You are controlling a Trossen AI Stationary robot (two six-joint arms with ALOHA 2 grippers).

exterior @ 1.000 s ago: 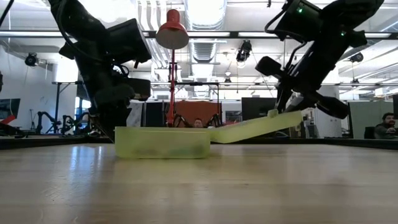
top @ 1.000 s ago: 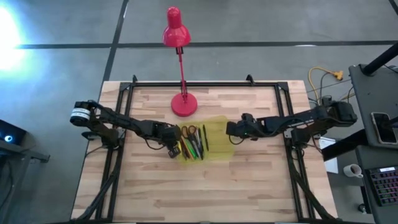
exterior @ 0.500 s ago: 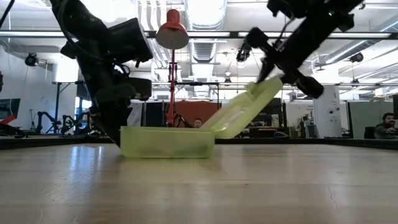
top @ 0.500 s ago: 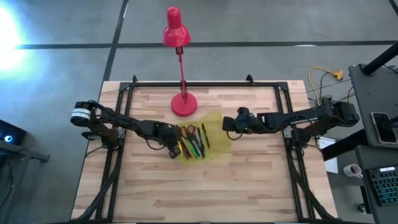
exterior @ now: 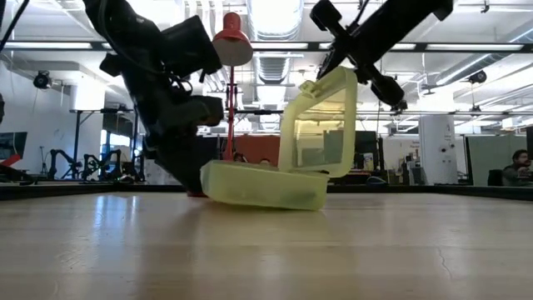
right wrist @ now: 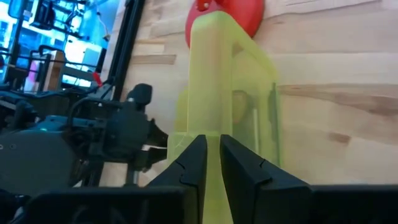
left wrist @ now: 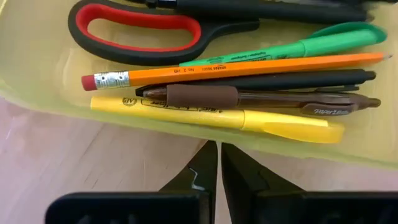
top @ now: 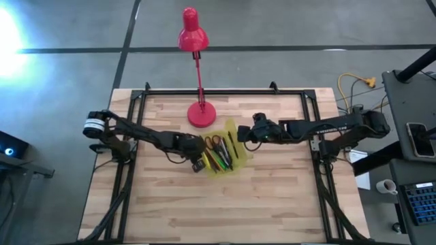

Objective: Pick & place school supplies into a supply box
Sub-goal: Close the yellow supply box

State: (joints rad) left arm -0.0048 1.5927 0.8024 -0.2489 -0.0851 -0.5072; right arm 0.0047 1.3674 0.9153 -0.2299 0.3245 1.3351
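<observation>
The translucent yellow-green supply box (top: 225, 158) lies on the wooden table in front of the red lamp, turned askew. Its hinged lid (exterior: 321, 125) stands nearly upright. Inside lie red-handled scissors (left wrist: 137, 31), a green marker (left wrist: 298, 46), an orange pencil (left wrist: 236, 67), dark pens (left wrist: 261, 98) and a yellow highlighter (left wrist: 217, 117). My left gripper (top: 198, 162) is shut at the box's left long wall. My right gripper (top: 246, 136) is shut on the raised lid's top edge. My left gripper rests its shut fingertips (left wrist: 214, 149) against the outside of the box's left long wall (left wrist: 211, 134), low down near the table. It slants down from the table's left. My right gripper pinches the lid's free edge (right wrist: 213, 140) between its two fingers. It slants down from the table's right and above. The lid stands nearly upright on its hinge, while the box's base (exterior: 262, 187) stays on the table.
The red desk lamp's base (top: 201, 114) stands just beyond the box, and its shade (exterior: 231, 46) hangs above. A black frame (top: 136, 109) runs along the table's sides and far edge. Bare wood lies toward the near edge.
My right gripper has risen and gone toward the table's left, rolling as it went. It has swung the lid from almost flat to nearly upright. The box's base has slid toward the table's right and turned askew. My left gripper, still shut, has followed it rightward.
</observation>
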